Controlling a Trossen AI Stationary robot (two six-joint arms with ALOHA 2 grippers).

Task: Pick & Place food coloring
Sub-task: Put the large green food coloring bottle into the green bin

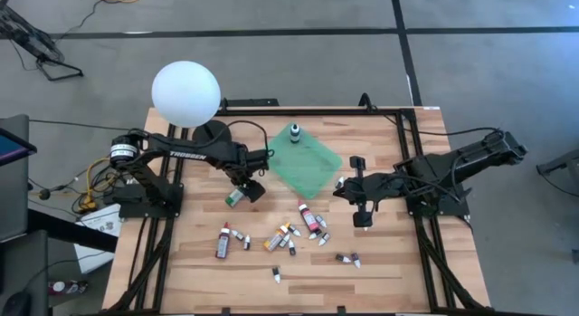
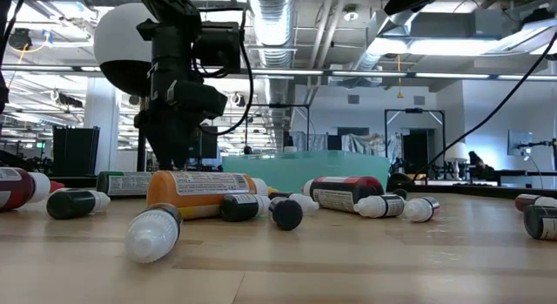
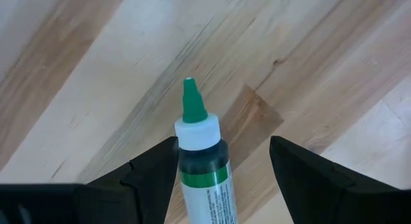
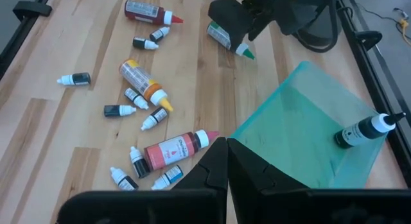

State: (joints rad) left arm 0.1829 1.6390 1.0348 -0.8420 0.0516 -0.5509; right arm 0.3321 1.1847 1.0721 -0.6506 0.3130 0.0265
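A: Item one, the left tool (image 1: 242,191). State?

B: Fingers part open, a green-tipped bottle (image 3: 200,161) between them. Its wrist view shows a gap on one side of the bottle, so whether it is gripped I cannot tell. That view gives detail the others lack: white collar, green cone tip, dark body, green-banded label, over bare wood grain.

A: And from above?

B: The same bottle (image 1: 235,198) shows beside the tray's (image 1: 317,169) near-left edge. The low view shows it too, beside the arm's dark bulk hanging over the desk (image 1: 398,253).

A: Item two, the right tool (image 1: 362,218).

B: Clenched, nothing in it, hovering off the tray's right side. Its wrist view shows the two fingers pressed together.

A: Item three, the tray.

B: One, translucent green, square, soft-cornered. One dark bottle with a white cap (image 4: 363,130) stands upright in it.

A: Item four, loose stock.

B: About thirteen lying flat on the desk in front of the tray: larger ones in red, pink and orange, the rest tiny dark tubes with white tips. The low and right wrist views show the printed label on the orange bottle (image 2: 202,191).

A: Other?

B: One white globe lamp (image 1: 185,94), matte, at the back left.
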